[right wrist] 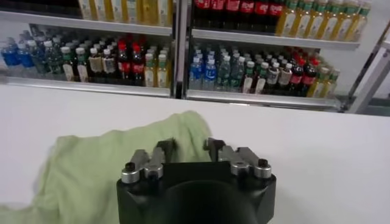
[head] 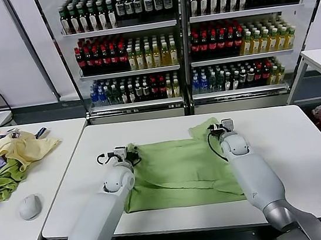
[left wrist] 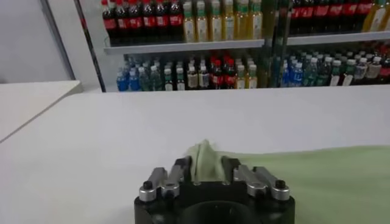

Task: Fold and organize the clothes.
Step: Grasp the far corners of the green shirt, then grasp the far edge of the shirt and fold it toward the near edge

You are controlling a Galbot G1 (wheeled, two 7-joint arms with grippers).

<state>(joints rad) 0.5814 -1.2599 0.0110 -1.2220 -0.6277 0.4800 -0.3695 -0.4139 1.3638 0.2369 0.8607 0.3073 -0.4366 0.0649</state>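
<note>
The two arms reach out from the near edge of the table [head: 305,136], and between them lies the shirt [head: 179,171] — light green, spread roughly flat across the middle, one sleeve poking toward the far right. The left gripper [head: 130,154] sits at the shirt's far-left corner, and its wrist view shows the fingers [left wrist: 180,167] drawn narrow around a little peak of fabric standing up between them, so it looks pinched on the cloth. The right gripper [head: 218,129] is at the far-right shoulder by the sleeve; its fingers [right wrist: 163,150] are likewise narrow, with green cloth under and beyond them, though whether cloth actually sits between them cannot be told from here. The step in hand looks like taking both far corners for a fold toward the near edge. To do it well, both pinches should be firm and on one layer of matching corners before lifting; then raise both grippers together, level, just enough to clear the fabric, and carry them nearward at the same pace so the fold line stays straight — an uneven pull would skew it. Off to the left, a side table [head: 59,163] holds a heap of other garments [head: 11,157] and a mouse [head: 30,206]; drink shelves [head: 186,45] stand beyond.
</note>
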